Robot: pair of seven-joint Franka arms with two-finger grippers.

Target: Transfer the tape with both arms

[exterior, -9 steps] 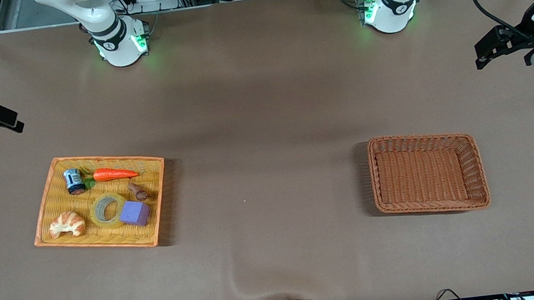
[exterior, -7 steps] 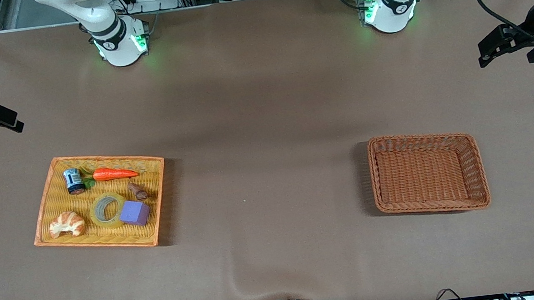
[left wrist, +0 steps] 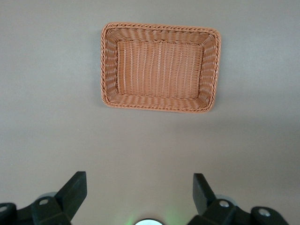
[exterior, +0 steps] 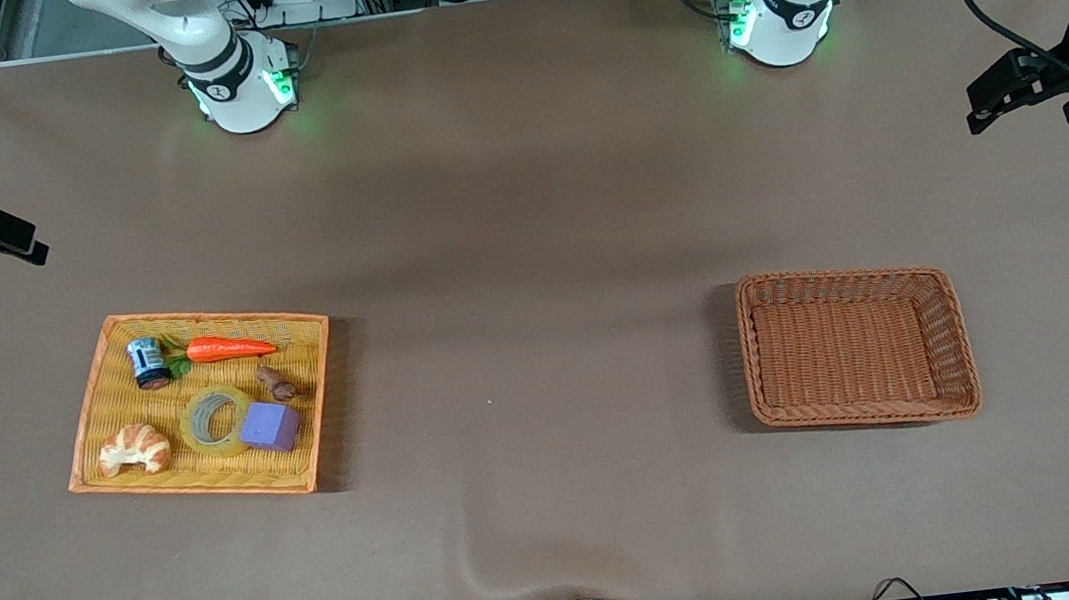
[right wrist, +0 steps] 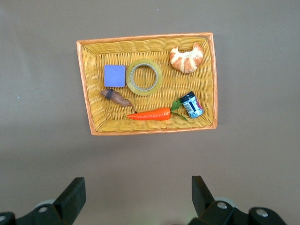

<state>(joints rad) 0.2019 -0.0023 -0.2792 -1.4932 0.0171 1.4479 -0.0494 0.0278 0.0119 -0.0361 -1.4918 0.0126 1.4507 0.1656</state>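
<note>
Tape (exterior: 217,420): lies flat in the yellow tray (exterior: 94,410), hole facing up, so the ring axis is vertical and it has no long axis in plan. It touches or nearly touches the purple cube (exterior: 270,426) on the side toward the left arm's end; the croissant (exterior: 134,449) sits beside it toward the right arm's end. The carrot (exterior: 230,348) and small can (exterior: 147,362) lie farther from the front camera, and a small brown object (exterior: 276,381) sits near the cube.

Handling, judged: light, stiff ring, smooth and probably slippery film. Best hold looks like one finger inside the core and one outside the wall, on the arc away from the cube.

Right gripper (right wrist: 136,194): high over bare table at the right arm's end, fingers wide apart, holding nothing. Left gripper (left wrist: 138,192): likewise spread wide and empty, over table at the left arm's end, with the brown basket (exterior: 951,333) empty below. Neither arm engaged with the tape; transfer not yet begun.
</note>
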